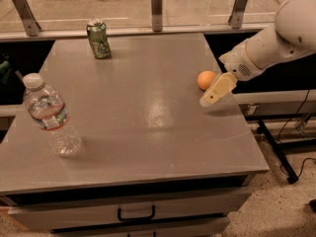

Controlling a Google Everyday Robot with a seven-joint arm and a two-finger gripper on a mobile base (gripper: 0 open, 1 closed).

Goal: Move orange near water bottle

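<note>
The orange (205, 79) is a small round fruit on the right side of the grey table (148, 132). The water bottle (51, 115) stands upright near the table's left front, clear with a white cap and a red, white and green label. My gripper (216, 91) reaches in from the right on a white arm (276, 38). Its cream-coloured tip hangs just right of and in front of the orange, very close to it and holding nothing.
A green drink can (99, 39) stands at the back left of the table. A railing with metal posts (156, 4) runs behind the table. A drawer with a black handle (136, 214) is under the front edge. Cables lie on the floor at right (291, 132).
</note>
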